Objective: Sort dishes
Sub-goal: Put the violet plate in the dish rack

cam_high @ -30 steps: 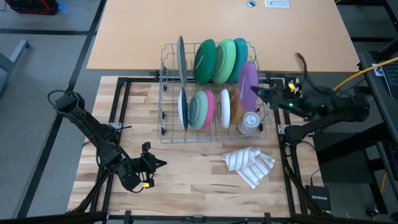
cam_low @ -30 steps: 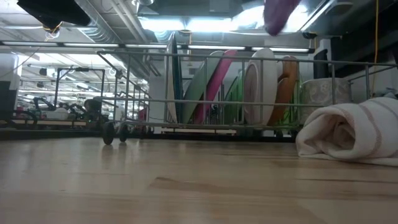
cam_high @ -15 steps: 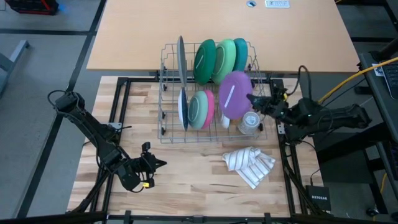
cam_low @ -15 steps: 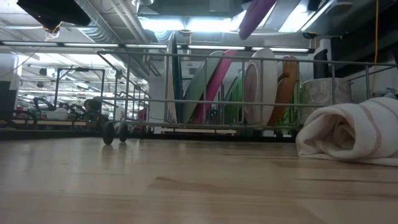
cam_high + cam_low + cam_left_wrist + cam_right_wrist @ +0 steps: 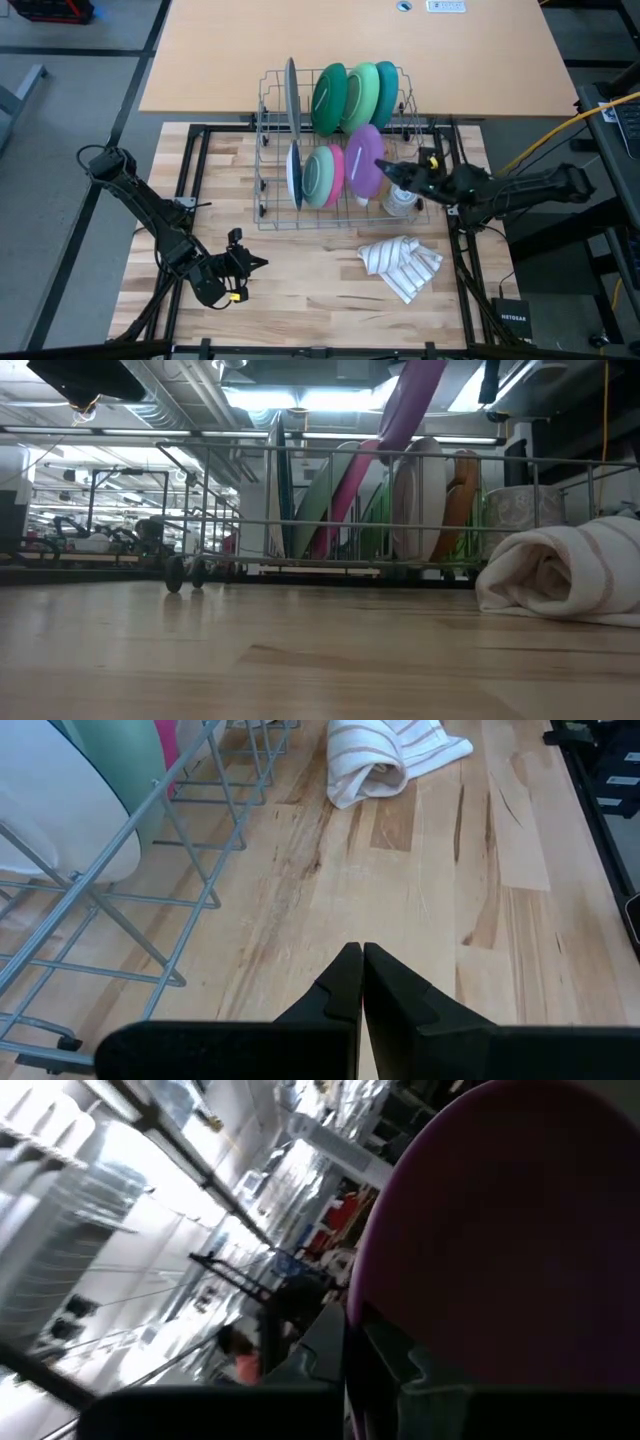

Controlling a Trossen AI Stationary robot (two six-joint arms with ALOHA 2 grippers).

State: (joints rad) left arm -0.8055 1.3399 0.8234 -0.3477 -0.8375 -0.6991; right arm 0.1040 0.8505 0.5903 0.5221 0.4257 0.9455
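A wire dish rack holds dishes standing on edge: a grey plate, dark green, light green and teal ones in the far row, blue, light green and pink ones in the near row. My right gripper is shut on a purple plate that is tilted over the near row beside the pink one; it also shows in the low view. My left gripper is shut and empty near the table's near left, above the wood. My right gripper pinches the purple plate's rim on its right side between two fingers, coming level from the table's right. The plate leans tilted, its lower edge still up at about the height of the rack's top rail.
A small clear glass cup stands in the rack's right end, just under my right gripper. A white striped cloth lies bunched on the table in front of the rack. Black frame rails run along the table's sides.
My right gripper has gone toward the table's left and down with the purple plate. The plate has come from above the rack's right end to the near row, turning from edge-on to tilted and sinking toward the wires beside the pink dish.
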